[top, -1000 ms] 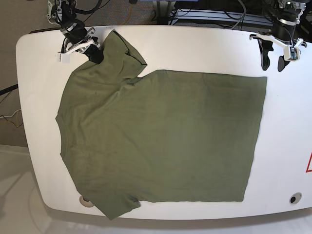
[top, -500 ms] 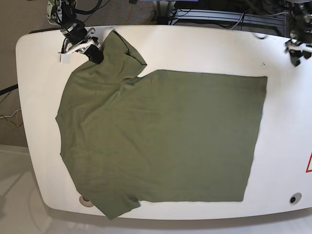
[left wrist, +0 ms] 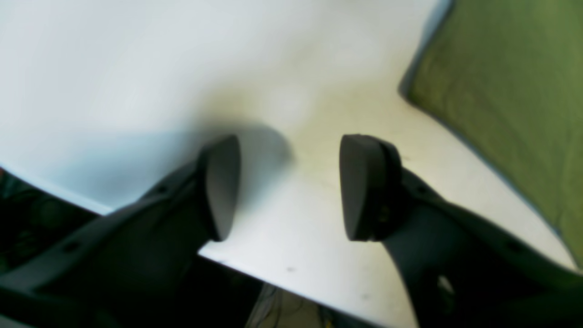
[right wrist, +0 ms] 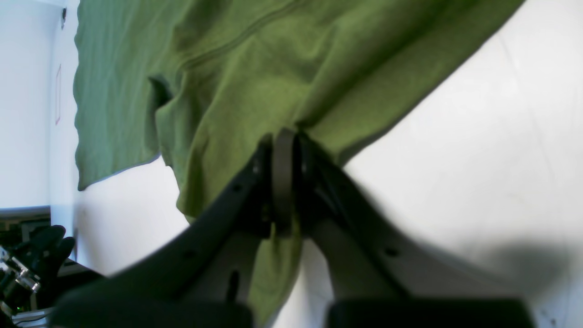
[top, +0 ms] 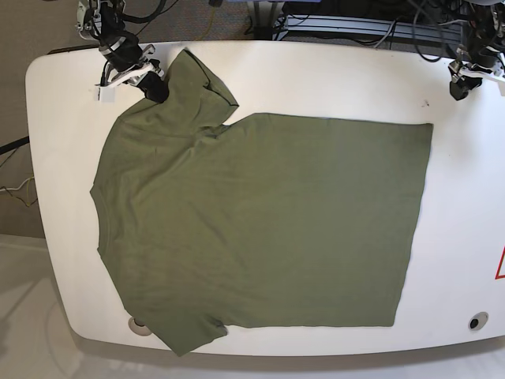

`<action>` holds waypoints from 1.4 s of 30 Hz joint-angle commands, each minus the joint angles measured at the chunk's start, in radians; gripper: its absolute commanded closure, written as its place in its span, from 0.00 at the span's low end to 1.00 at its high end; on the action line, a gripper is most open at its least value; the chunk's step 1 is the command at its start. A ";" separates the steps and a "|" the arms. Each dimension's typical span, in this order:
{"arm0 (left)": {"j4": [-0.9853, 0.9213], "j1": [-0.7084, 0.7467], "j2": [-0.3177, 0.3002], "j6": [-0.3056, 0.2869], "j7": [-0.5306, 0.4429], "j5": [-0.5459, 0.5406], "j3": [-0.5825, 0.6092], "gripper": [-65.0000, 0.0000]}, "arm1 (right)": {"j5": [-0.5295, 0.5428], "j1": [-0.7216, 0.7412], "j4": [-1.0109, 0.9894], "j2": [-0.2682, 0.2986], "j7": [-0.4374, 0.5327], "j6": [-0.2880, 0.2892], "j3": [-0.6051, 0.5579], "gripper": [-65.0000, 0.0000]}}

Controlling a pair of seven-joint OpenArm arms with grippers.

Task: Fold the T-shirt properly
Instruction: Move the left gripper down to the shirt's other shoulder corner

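Mostly flat on the worktop [top: 316, 79], the olive T-shirt [top: 260, 221] has one sleeve pinched by the closed right gripper [right wrist: 284, 150]; the left gripper [left wrist: 287, 187], blurred, seemingly gapes empty.

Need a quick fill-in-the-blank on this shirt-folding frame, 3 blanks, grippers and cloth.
1. The right gripper is shut on a sleeve of the ____ T-shirt.
2. The left gripper has its jaws ____, with nothing between them.
3. In the left wrist view, the left gripper hangs over the bare ____ table, beside the shirt's edge and not touching it.

Missing words: green; open; white
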 commanded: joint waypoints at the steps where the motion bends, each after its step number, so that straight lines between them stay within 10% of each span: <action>1: -0.029 -0.034 -0.028 -0.035 0.087 0.011 -0.019 0.42 | -0.006 -0.010 0.008 0.011 -0.009 -0.011 0.005 1.00; 19: -0.082 -0.100 -0.032 -0.134 0.188 0.065 0.044 0.40 | -0.009 -0.010 0.010 0.014 -0.017 -0.008 0.005 1.00; 42: -0.072 -0.176 -0.033 -0.109 0.137 0.026 0.222 0.43 | -0.002 -0.004 0.009 0.013 -0.004 -0.004 0.007 1.00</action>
